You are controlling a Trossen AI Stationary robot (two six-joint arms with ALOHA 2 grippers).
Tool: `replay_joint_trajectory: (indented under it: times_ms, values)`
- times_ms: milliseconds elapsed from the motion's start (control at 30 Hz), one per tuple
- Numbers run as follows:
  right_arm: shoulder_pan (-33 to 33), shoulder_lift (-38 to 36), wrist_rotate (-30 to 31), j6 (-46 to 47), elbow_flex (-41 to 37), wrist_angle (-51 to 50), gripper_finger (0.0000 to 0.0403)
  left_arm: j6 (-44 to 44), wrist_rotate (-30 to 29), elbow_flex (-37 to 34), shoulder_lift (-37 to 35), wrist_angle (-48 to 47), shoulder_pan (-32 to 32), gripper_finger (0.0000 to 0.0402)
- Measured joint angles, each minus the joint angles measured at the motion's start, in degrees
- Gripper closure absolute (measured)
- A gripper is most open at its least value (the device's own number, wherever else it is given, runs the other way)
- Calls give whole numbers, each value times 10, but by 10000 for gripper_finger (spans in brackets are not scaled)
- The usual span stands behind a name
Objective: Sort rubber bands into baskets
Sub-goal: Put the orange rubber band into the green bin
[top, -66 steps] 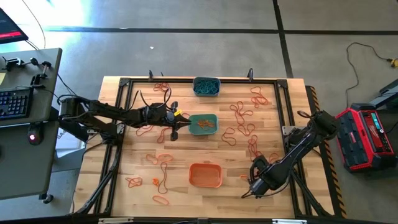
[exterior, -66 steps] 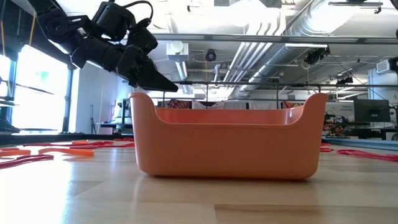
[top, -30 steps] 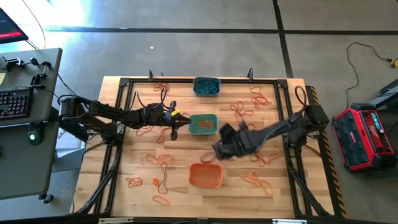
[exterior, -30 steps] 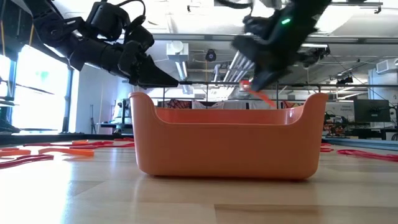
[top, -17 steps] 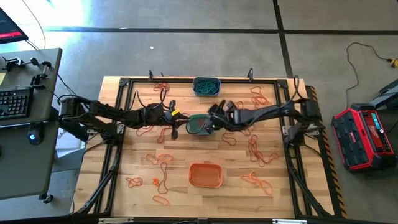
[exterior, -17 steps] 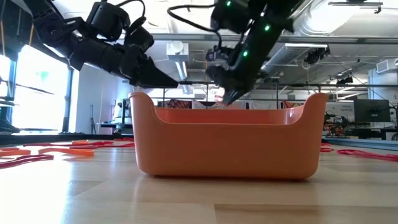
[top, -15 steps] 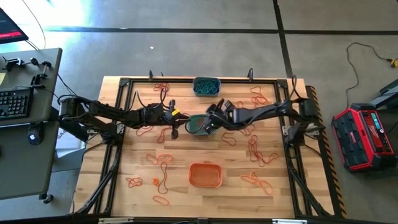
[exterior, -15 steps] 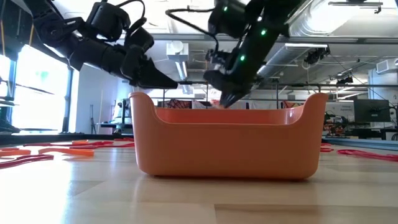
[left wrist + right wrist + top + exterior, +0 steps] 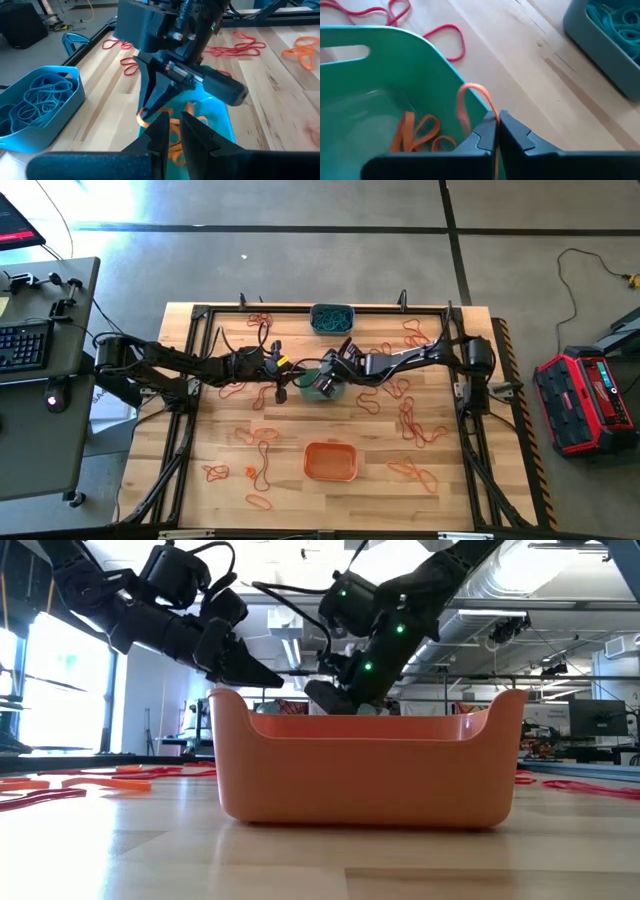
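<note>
The teal-green basket (image 9: 341, 392) stands at the table's middle with several orange rubber bands (image 9: 420, 132) lying in it. My right gripper (image 9: 319, 383) hangs over the basket's far edge, shut on one orange rubber band (image 9: 470, 94). My left gripper (image 9: 280, 386) waits shut just left of that basket, holding nothing. The grey-blue basket (image 9: 331, 319) at the far edge is full of blue bands. Near the front stands the orange basket (image 9: 330, 462). In the low view this basket hides the teal one. My right gripper pinches the orange rubber band between its two fingertips at one spot of the loop (image 9: 493, 116). The fingers slant down from the table's right. The band's free loop (image 9: 142, 117) curls slack beside the fingertips, above the teal-green basket's inside and clear of it.
Loose orange and red rubber bands (image 9: 405, 415) lie scattered over the wooden table on both sides. A black frame rail (image 9: 300, 309) runs around the work area. The two grippers stand close together at the teal-green basket.
My right gripper has carried the orange band from right of the orange basket toward the far left, then sunk over the teal-green basket while its wrist rolled. The band has stayed between its fingers. My left arm has kept still.
</note>
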Motion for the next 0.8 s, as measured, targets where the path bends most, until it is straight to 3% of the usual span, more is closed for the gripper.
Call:
replay_joint_trajectory:
  times_ms: [400,800]
  values:
    - [9,4,-1,-14,-1,-3,304,0,17,0,0,-8,-2,367]
    - [19,5,15,-55,45,-42,292,5,16,0,0,-11,-2,367]
